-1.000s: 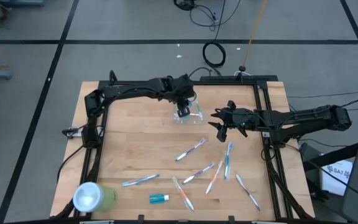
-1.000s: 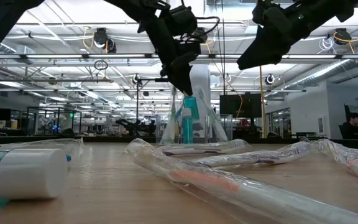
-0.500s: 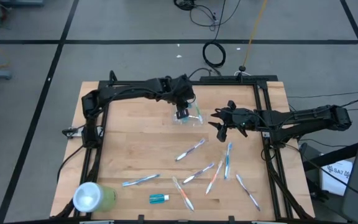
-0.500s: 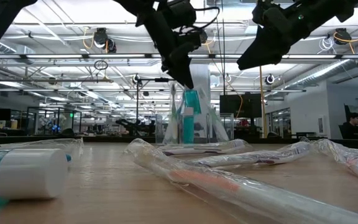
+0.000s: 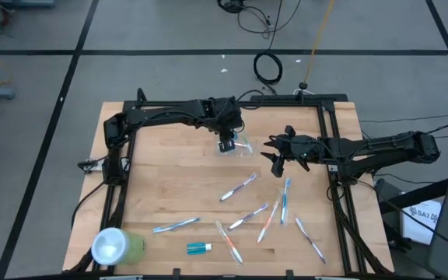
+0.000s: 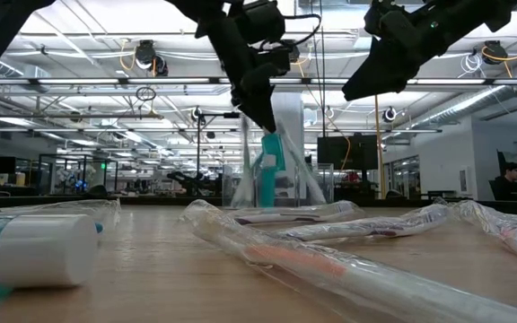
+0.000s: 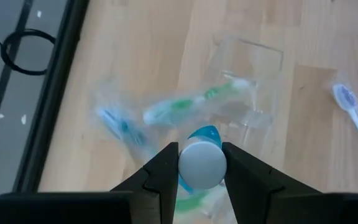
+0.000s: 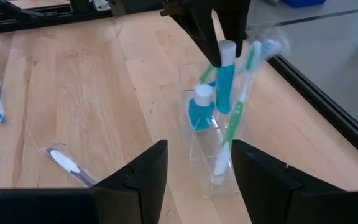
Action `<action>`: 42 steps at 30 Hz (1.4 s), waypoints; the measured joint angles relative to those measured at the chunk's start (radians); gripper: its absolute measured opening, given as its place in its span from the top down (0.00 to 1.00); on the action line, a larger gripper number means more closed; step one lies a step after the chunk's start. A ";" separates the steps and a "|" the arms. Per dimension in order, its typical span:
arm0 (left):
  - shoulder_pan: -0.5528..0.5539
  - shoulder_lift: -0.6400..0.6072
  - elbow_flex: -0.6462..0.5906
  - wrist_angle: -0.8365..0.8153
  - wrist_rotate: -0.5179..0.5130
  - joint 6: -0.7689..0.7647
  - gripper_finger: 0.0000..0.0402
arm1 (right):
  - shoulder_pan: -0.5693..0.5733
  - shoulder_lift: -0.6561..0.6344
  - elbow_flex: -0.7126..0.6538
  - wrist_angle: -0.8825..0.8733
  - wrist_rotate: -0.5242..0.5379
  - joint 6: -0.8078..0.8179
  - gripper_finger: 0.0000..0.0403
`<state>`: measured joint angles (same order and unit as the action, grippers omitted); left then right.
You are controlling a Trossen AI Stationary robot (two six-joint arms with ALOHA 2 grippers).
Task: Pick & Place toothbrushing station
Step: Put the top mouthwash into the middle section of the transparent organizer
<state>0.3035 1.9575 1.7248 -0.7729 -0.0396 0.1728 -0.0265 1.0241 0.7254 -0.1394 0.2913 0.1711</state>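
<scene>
A: Wide workshop behind, strip lights overhead, and a pale wooden surface [image 5: 177, 187] in a dark frame. What matters on it?

B: Take the clear cup [image 8: 213, 163] as the landmark; that is the toothbrushing station. It stands at the far middle of the surface, already holding a green toothbrush [image 8: 234, 127] and a small blue tube [image 8: 199, 109].

A: And the big green cup [image 5: 117, 246]?

B: Well apart, at the near left corner. Loose wrapped toothbrushes [image 5: 238, 187] and another tube [image 5: 199, 247] lie between it and the clear cup, probably waiting their turn.

A: Left claw [image 7: 201, 186]?

B: Right above the clear cup, fingers partly apart and clamped on a white-capped toothpaste tube [image 7: 202, 163], cap up, body pointing down into the cup. I judge it hangs there for lowering in.

A: Right claw [image 5: 273, 154]?

B: Just beside the cup, fingers spread, holding nothing, facing it. Likely waiting clear of the other arm.
</scene>
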 joint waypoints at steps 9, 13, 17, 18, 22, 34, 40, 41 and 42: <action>-0.002 0.005 0.000 -0.018 0.022 -0.012 0.70 | 0.000 0.000 0.000 0.000 0.000 0.000 0.58; -0.002 0.025 0.000 -0.015 0.021 -0.019 0.70 | 0.000 0.000 0.000 0.000 0.000 0.000 0.58; 0.001 0.047 -0.001 -0.017 0.016 -0.021 0.70 | 0.000 0.000 0.000 0.000 0.000 0.000 0.58; 0.001 0.048 -0.001 -0.019 0.016 -0.025 0.70 | 0.000 0.000 0.000 -0.001 -0.001 0.000 0.58; 0.001 0.050 -0.001 -0.018 0.013 -0.024 0.70 | 0.000 0.000 0.000 -0.001 -0.001 0.000 0.58; 0.006 0.086 -0.001 -0.038 0.019 -0.009 0.70 | 0.000 0.000 0.000 -0.001 -0.003 0.000 0.58; 0.010 0.089 -0.002 -0.033 0.012 0.013 0.70 | 0.000 0.000 0.000 -0.001 -0.004 0.000 0.58; 0.010 0.089 -0.002 -0.034 0.012 0.013 0.70 | 0.000 0.000 0.000 -0.001 -0.004 0.000 0.58; 0.013 0.089 -0.002 -0.034 0.012 0.013 0.70 | 0.000 0.000 0.000 -0.001 -0.004 0.000 0.58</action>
<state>0.3161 2.0468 1.7229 -0.8070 -0.0275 0.1863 -0.0265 1.0241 0.7257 -0.1402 0.2874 0.1715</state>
